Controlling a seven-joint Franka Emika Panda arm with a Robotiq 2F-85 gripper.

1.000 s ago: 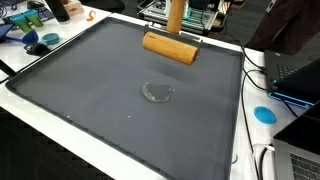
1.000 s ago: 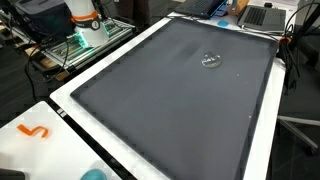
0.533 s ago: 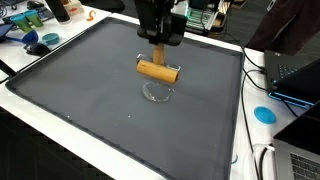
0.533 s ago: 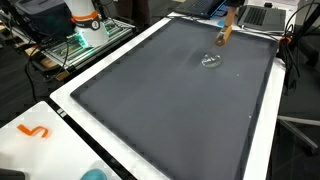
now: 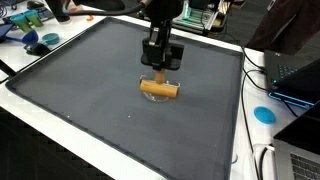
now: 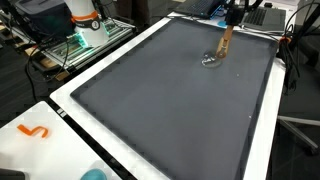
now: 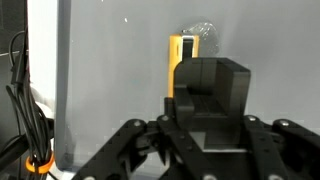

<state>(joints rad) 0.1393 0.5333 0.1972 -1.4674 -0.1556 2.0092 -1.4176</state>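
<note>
Where the gripper hangs: the gripper [image 5: 159,66] is above the middle-far part of the grey mat [image 5: 70,85] and points straight down. In an exterior view the gripper [image 6: 231,18] shows only at the top edge.
Jaws: closed on the upright stem of the wooden tool [image 5: 160,88], with one finger at each side of it.
Wooden tool: it has a T shape, a short stem above and a round bar across below. The bar lies level and low over the mat. Whether it touches I cannot tell.
Clear glass piece: the clear glass piece [image 5: 153,98] is small and round and lies flat on the mat, mostly to one side of the bar. Its near rim shows in front of the bar. In an exterior view the glass piece [image 6: 209,61] is at the lower end of the tool [image 6: 224,42].
Wrist view: the dark gripper body fills the lower part and hides the fingertips. Beyond it the tool [image 7: 181,50] shows yellow-brown, and the glass piece [image 7: 198,31] is just at its far end.
Around: the mat lies on a white table [image 5: 40,112]. A blue disc [image 5: 264,114] is on the table beside the mat, well apart from the gripper. A laptop [image 6: 262,14] is past the far edge. An orange mark [image 6: 34,131] is on the white corner.
</note>
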